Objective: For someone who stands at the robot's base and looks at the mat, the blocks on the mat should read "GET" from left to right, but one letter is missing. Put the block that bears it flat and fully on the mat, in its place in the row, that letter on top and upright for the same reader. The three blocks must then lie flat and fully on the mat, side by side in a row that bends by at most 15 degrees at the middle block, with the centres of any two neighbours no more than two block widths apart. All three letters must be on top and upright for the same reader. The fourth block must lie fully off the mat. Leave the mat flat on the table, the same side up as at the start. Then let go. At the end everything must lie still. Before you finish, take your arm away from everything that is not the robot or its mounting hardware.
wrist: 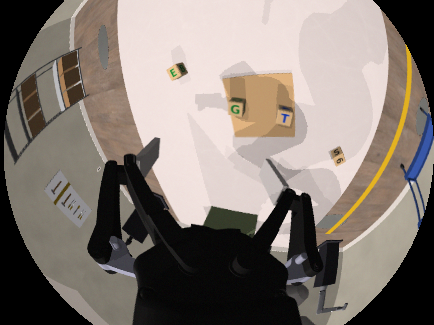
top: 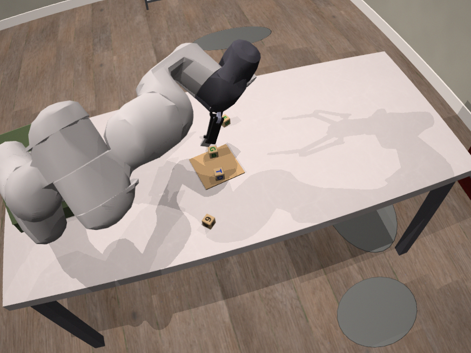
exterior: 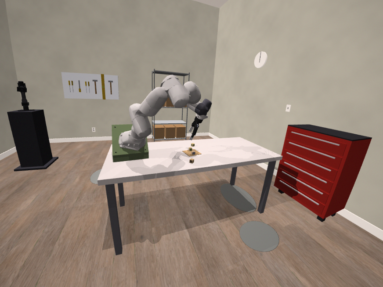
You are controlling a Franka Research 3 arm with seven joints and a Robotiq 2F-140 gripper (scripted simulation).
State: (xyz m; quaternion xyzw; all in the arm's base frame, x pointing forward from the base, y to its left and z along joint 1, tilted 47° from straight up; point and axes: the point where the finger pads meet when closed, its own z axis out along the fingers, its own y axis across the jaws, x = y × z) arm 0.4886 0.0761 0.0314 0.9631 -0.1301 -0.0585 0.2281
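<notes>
Our claw (wrist: 212,167) is hanging wide apart, gripping nothing, above the mat (wrist: 258,104). On the mat we're seeing the G block (wrist: 236,109) and T block (wrist: 284,116); the E block (wrist: 177,71) is lying off it beyond G, the 9 block (wrist: 337,155) off beyond T.

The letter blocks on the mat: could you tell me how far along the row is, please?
Done: the wooden G block and T block lie on the tan square mat with a gap between them. In hand: nothing; the black gripper hangs open above. Left: move the E block from the white table into that gap.
</notes>
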